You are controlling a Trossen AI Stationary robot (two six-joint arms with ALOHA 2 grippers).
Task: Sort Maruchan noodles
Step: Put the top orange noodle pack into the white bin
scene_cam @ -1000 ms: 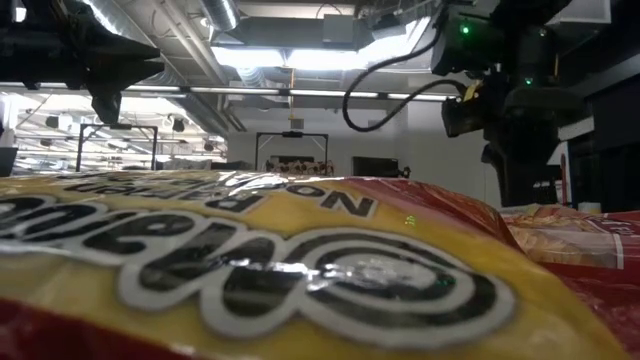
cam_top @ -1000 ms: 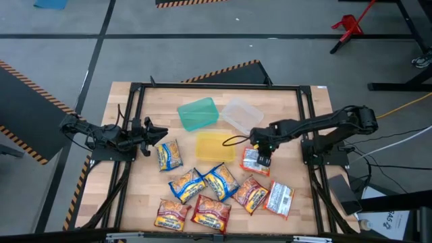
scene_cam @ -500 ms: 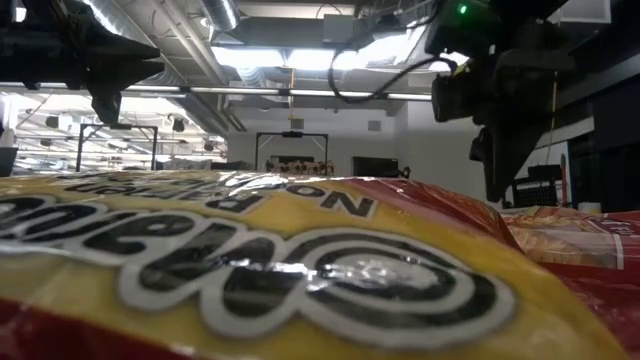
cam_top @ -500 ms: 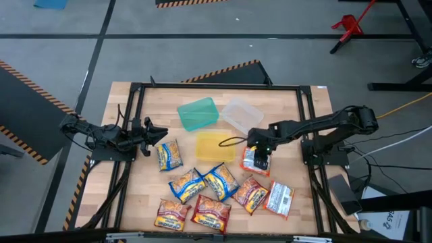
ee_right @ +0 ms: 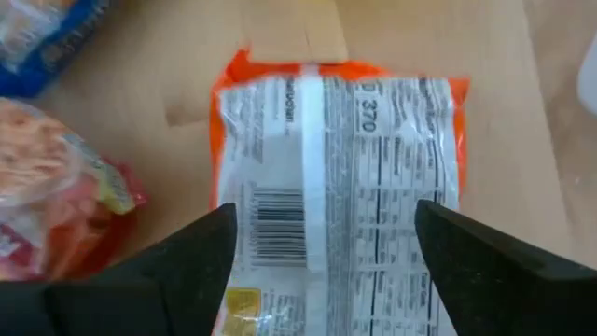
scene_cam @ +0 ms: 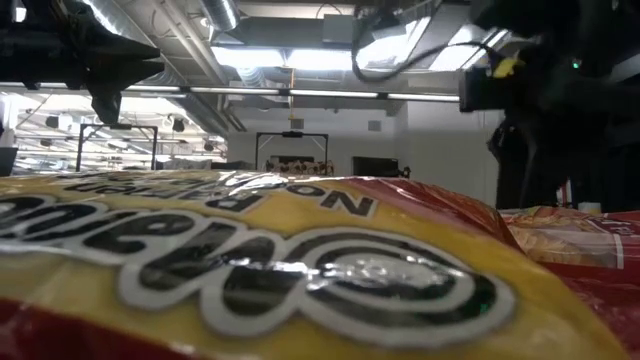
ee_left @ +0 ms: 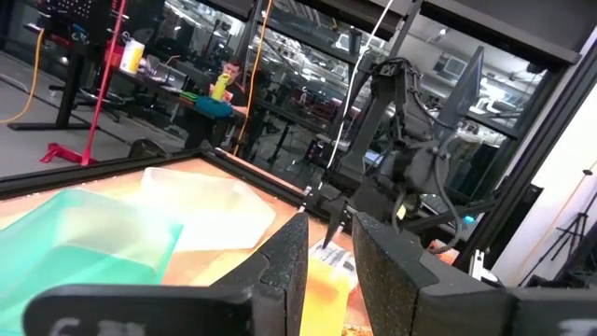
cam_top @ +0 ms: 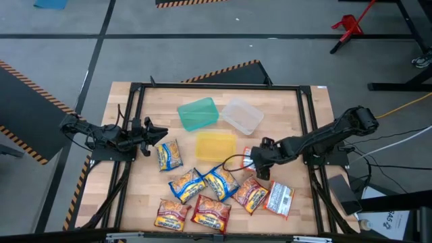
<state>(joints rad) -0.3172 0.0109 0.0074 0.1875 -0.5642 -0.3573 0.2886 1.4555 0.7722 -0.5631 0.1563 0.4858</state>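
As it is seen from above, the right gripper [cam_top: 260,164] is lowered over an orange packet [cam_top: 250,160] beside the yellow container [cam_top: 214,146]; the left gripper [cam_top: 156,133], fingers near together and empty, is parked at the table's left edge. In the right wrist view the fingers [ee_right: 177,252] are spread across the packet [ee_right: 338,187], label side up; the slippery film can be pushed away instead of pinched.

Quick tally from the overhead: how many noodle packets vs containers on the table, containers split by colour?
noodle packets: 8
teal container: 1
clear container: 1
yellow container: 1
Total: 11
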